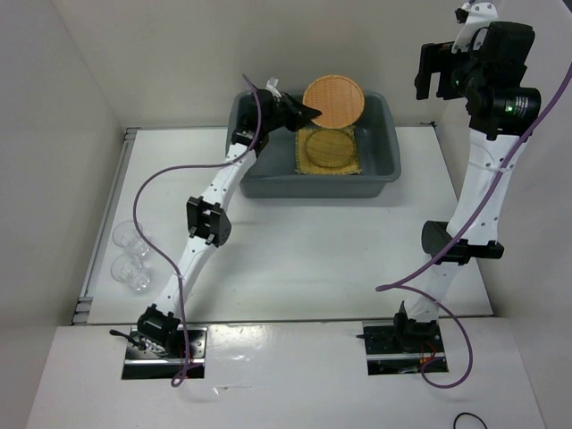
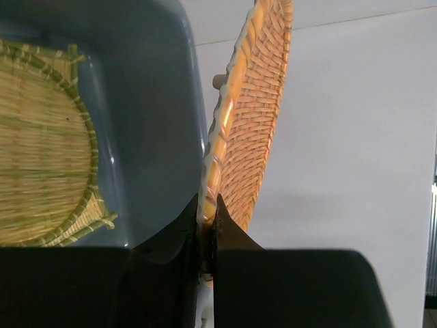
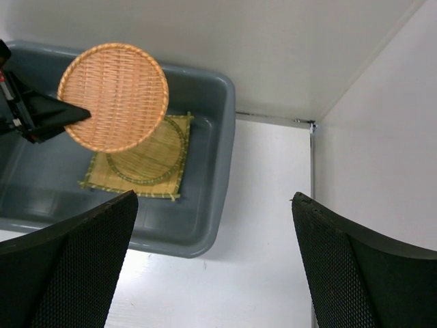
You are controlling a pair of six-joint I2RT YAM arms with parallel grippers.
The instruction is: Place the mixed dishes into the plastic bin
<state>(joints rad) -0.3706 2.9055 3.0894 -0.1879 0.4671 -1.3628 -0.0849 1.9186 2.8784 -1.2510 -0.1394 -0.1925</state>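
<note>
Left claw (image 2: 208, 205) clenched on the rim of the orange woven plate (image 1: 333, 100), tilted over the far side of the bin (image 1: 375, 183); square mat (image 1: 328, 152) lies inside. Right claw (image 3: 213, 199) released, empty. Plate judged light, stiff, grippy weave; a rim pinch suits, though it may pivot.

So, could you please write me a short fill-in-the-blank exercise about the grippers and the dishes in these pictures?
1. The left gripper is shut on the round orange woven plate; the right gripper holds ____.
2. The tan woven bamboo mat lying in the large dark grey plastic bin is ____ in outline.
3. The small clear cups stand outside the bin, on the robot's ____ side.
Missing words: nothing; square; left.
</note>
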